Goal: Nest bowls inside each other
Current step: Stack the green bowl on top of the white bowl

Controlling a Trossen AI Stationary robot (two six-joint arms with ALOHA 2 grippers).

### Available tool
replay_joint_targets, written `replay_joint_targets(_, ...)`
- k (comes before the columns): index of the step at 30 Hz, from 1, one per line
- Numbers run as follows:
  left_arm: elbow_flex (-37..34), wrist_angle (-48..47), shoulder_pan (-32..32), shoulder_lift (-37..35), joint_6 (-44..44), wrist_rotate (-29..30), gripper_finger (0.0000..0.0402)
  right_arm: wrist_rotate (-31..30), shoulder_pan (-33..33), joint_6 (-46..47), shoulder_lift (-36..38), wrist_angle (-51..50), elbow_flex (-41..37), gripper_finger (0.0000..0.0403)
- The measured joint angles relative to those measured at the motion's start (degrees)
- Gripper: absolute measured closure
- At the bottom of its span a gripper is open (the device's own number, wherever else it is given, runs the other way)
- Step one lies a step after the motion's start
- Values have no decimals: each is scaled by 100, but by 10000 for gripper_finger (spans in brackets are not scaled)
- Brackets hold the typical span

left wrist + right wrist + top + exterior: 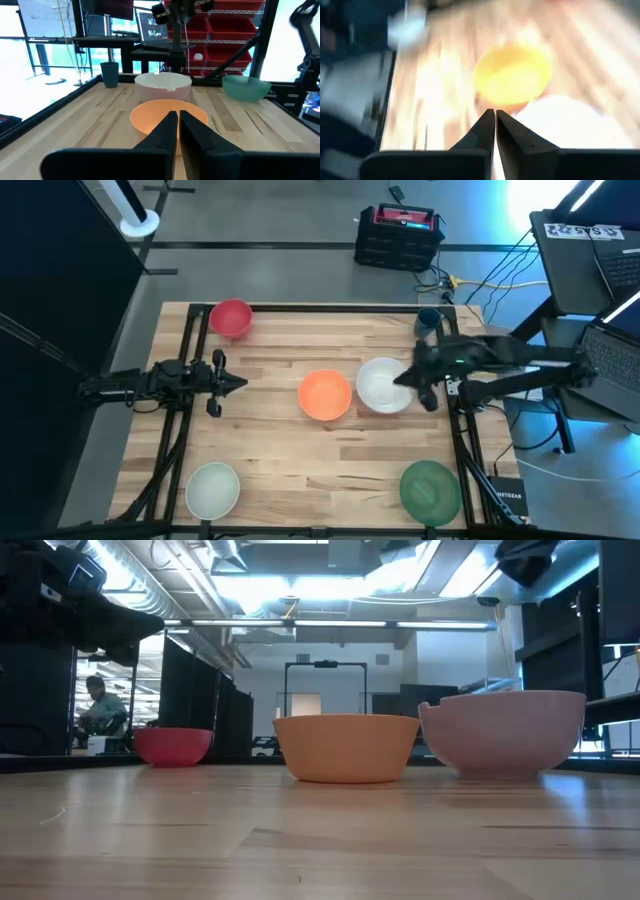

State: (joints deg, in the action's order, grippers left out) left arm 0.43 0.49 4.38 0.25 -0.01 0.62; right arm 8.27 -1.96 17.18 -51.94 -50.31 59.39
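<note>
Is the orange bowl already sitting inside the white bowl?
No. In the high view the orange bowl sits on the table beside the white bowl, not inside it.

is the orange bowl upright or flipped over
Upright. The high view shows the orange bowl mouth-up with its inside empty, and the low view shows its wide rim on top, narrow base on the table.

The right gripper [495, 116] has its two dark fingers pressed together above the pale wooden tabletop [445, 85]. Just beyond the tips sits a round orange plastic bowl [512, 75], with a round white plastic bowl [570, 122] beside it, nearer the fingers.
</note>
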Motion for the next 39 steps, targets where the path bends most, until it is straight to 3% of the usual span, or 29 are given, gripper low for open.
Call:
replay_joint_targets(3, 0, 0, 0, 0, -1, 0, 402, 608, -359, -258, -935, -858, 798, 403)
replay_joint_targets(8, 0, 7, 0, 0, -6, 0, 402, 719, -1708, -221, -1933, -1852, 1476, 403)
replay_joint_targets(12, 0, 7, 0, 0, -265, 0, 402, 122, -2891, 691, -2302, -1911, 1435, 403)
replay_joint_targets(16, 0, 11, 0, 0, -514, 0, 402, -249, -3676, 1852, -2426, -1917, 1166, 400)
replay_joint_targets(29, 0, 13, 2, 0, -730, 2, 402, -402, -4769, 4266, -2424, -1518, 143, 313)
replay_joint_targets(34, 0, 13, 2, 0, -731, 2, 402, -310, -5064, 4613, -2422, -1251, -290, 268)
replay_joint_targets(39, 0, 13, 4, 0, -751, 2, 402, -158, -5186, 4920, -2419, -871, -728, 256)
